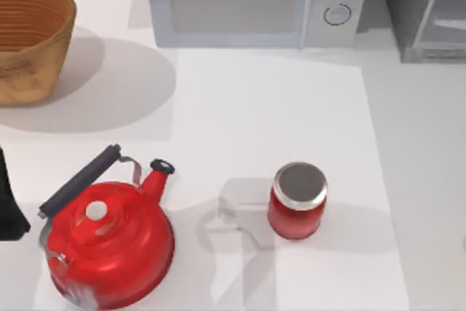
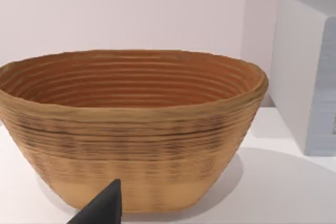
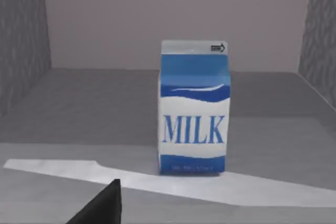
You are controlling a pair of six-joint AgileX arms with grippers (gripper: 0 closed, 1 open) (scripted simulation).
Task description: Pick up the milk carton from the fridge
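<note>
The milk carton [image 3: 193, 108] stands upright on the grey floor inside the fridge [image 3: 31, 51]. It is blue and white with "MILK" on the face turned toward my right wrist camera. A dark part of my right gripper [image 3: 102, 207] shows low in that view, short of the carton and off to one side, not touching it. In the top view the fridge [image 1: 426, 12] sits at the table's far right corner, and its inside is hidden there. My left arm [image 1: 9, 202] is parked at the left edge, and its gripper [image 2: 102, 208] faces the basket.
A woven basket [image 1: 29, 34] stands at the far left, and a light grey microwave [image 1: 255, 1] with two knobs at the back centre. A red kettle [image 1: 109, 242] sits at the front left. A red jar with a silver lid [image 1: 298, 200] stands right of centre.
</note>
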